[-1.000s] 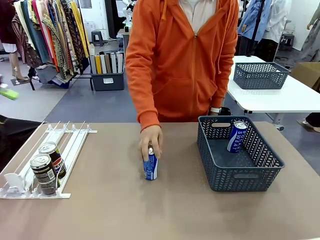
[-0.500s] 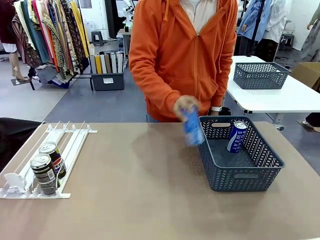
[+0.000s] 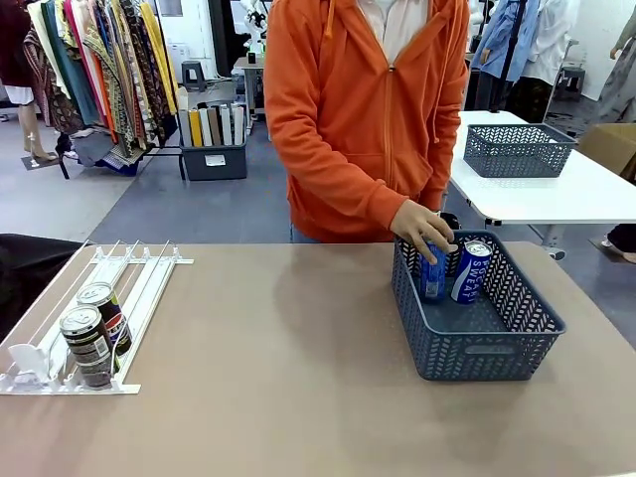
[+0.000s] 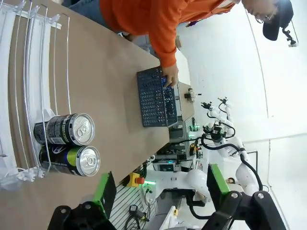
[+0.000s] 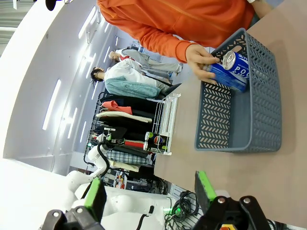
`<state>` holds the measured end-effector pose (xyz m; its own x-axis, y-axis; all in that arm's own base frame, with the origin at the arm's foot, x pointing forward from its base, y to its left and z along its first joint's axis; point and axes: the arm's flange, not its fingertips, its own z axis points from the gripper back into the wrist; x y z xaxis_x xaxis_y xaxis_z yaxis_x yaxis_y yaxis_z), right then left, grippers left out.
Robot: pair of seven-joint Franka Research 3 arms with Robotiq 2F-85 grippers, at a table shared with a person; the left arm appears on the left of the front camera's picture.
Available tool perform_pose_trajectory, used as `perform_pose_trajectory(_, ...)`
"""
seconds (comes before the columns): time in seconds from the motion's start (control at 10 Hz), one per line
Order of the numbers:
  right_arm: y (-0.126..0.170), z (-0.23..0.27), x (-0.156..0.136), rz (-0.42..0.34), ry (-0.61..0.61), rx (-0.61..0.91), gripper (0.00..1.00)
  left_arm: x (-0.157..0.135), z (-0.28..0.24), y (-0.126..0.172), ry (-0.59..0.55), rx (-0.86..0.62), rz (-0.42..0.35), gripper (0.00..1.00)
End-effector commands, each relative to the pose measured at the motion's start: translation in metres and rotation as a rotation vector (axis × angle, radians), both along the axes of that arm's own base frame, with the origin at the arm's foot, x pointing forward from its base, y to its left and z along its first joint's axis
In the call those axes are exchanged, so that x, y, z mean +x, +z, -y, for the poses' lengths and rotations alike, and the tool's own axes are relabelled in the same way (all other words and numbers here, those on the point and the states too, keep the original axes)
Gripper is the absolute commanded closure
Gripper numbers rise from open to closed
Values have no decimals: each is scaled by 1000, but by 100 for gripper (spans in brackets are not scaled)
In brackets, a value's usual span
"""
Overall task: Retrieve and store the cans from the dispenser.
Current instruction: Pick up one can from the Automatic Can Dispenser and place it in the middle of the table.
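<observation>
The white dispenser point(image 3: 139, 283) lies at the table's left edge with two dark cans point(image 3: 94, 333) standing at its near end. At the right, the person's hand point(image 3: 422, 232) holds a blue can point(image 3: 433, 274) upright inside the dark blue-grey basket point(image 3: 477, 348), next to another blue can point(image 3: 470, 270). In the left wrist view my left gripper point(image 4: 159, 172) is open, off to the side of the two dark cans point(image 4: 72, 143) in the dispenser point(image 4: 33, 72). In the right wrist view my right gripper point(image 5: 148, 178) is open, well back from the basket point(image 5: 240, 120) and the hand point(image 5: 201, 56).
The person in an orange hoodie stands at the far side of the table. Bare tabletop point(image 3: 288, 378) stretches between dispenser and basket. A second basket point(image 3: 517, 149) sits on a white table behind, at the right. A clothes rack point(image 3: 99, 70) stands at the back left.
The person lifted the blue can from the middle of the table and carried it right, into the basket beside the other blue can. The dark cans have not moved.
</observation>
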<state>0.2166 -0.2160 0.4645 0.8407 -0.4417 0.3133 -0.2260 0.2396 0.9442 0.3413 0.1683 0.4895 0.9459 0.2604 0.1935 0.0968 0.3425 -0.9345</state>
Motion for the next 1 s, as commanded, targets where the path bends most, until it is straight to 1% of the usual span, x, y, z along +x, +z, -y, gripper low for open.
perform_pose_trajectory(0.0, 4, 0, 3, 35, -6, 8, 0, -2, 0, 3, -1, -17, -8, 0)
perform_pose_trajectory(0.2, 4, 0, 3, 35, -6, 8, 0, -1, 0, 0, 0, -1, 0, 0)
perform_pose_trajectory(0.3, 4, 0, 3, 35, -6, 8, 0, -6, 14, 10, 18, 169, -59, 0)
perform_pose_trajectory(0.4, 4, 0, 3, 35, -6, 8, 0, -7, 39, 21, -14, 320, -74, 0)
perform_pose_trajectory(0.5, 4, 0, 3, 35, -6, 8, 0, -3, 73, 29, -66, 523, -103, 0)
perform_pose_trajectory(0.6, 4, 0, 3, 35, -6, 8, 0, 5, 101, 33, -58, 700, -133, 0)
perform_pose_trajectory(0.7, 4, 0, 3, 35, -6, 8, 0, 19, 127, 30, -58, 803, -165, 0)
perform_pose_trajectory(0.8, 4, 0, 3, 35, -6, 8, 0, 30, 144, 26, -81, 888, -196, 0)
perform_pose_trajectory(0.9, 4, 0, 3, 35, -6, 8, 0, 43, 159, 17, -61, 962, -241, 0)
